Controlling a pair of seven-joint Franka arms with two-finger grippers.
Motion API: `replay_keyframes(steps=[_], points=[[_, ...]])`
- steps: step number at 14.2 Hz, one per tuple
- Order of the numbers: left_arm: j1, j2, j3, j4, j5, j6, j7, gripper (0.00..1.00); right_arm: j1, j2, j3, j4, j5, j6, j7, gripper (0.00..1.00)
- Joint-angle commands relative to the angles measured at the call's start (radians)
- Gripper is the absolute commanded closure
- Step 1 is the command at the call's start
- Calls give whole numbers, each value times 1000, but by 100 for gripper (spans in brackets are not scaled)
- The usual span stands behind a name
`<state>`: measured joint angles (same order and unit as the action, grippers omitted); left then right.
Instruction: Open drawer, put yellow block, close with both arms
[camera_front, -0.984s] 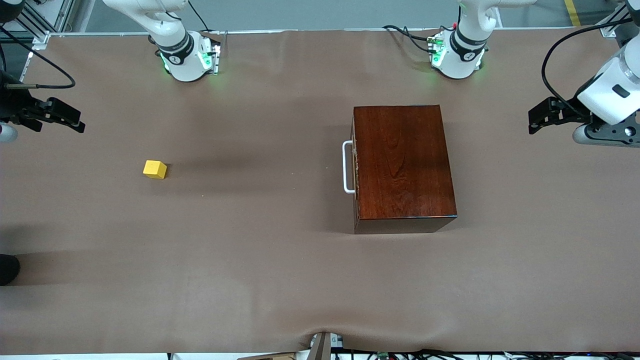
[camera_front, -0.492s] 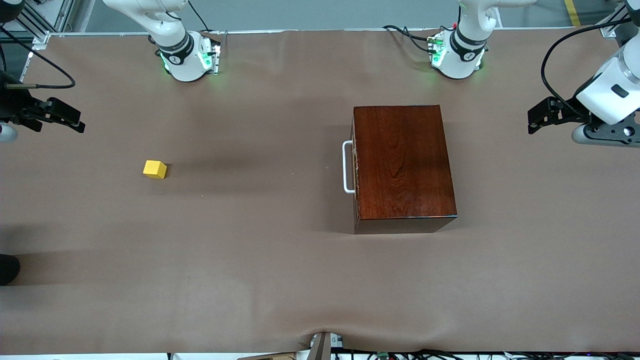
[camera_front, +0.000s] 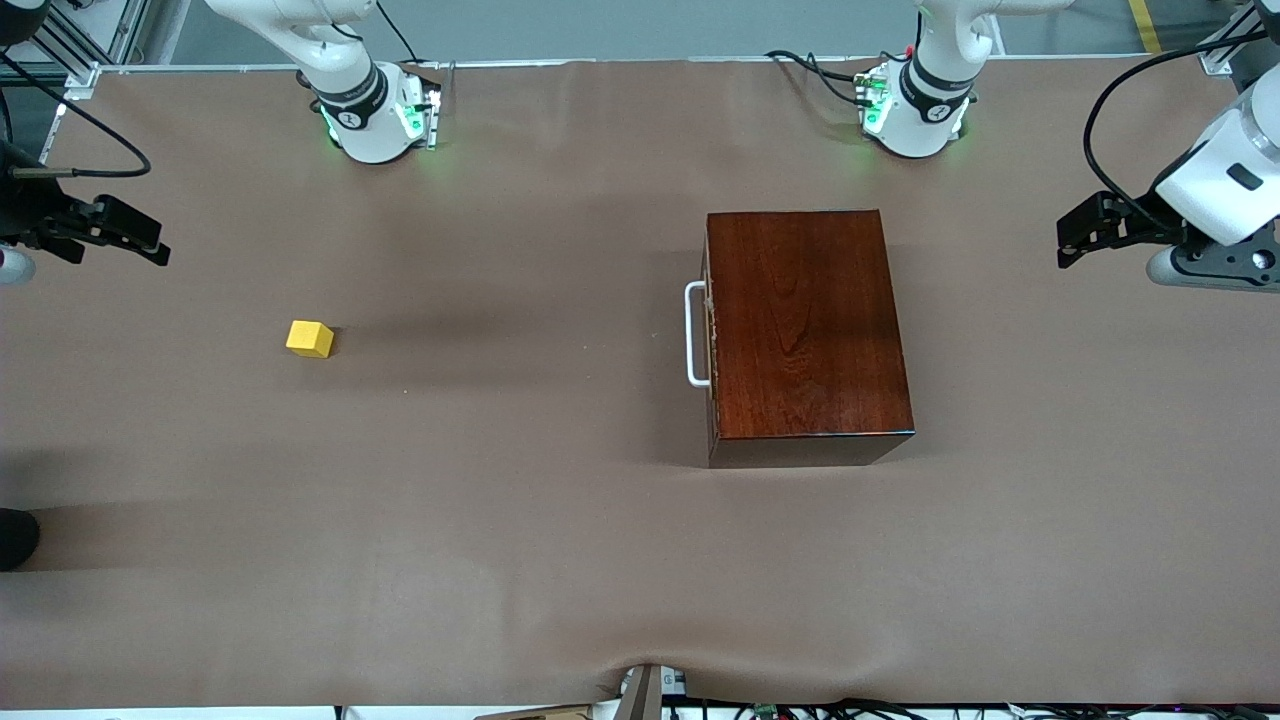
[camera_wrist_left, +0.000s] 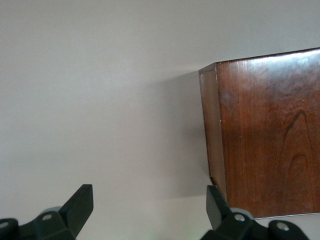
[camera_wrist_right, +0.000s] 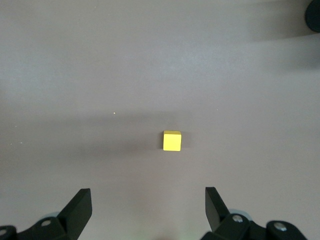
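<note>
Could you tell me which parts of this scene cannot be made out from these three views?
- Drawer interior: hidden in every view, since it sits shut inside the wooden box.
- White handle: missing from the left wrist view, which shows only a corner of the box.
- Left gripper and right gripper: the front view's edges cut off their arms; both are open, as the wrist views show.
- Yellow block: underside unseen.

Open table (camera_front: 520, 520) around block (camera_front: 309, 339) — box (camera_front: 805, 325) apart
</note>
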<state>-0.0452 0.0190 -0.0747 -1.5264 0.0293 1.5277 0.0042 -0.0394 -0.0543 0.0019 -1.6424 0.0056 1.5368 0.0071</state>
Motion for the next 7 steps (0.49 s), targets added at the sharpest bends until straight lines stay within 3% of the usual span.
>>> replay_keyframes(steps=[1,4,7], points=[[-5,21,-5,35,-19,-12,-41,0,3,5,0,18,-3,-9,5,0],[-7,47,-5,37,-130,-4,-260,0,4,5,0,18,-3,-11,5,0],[-39,74,-8,58,-149,-1,-320,0,3,5,1,18,-3,-9,5,0]])
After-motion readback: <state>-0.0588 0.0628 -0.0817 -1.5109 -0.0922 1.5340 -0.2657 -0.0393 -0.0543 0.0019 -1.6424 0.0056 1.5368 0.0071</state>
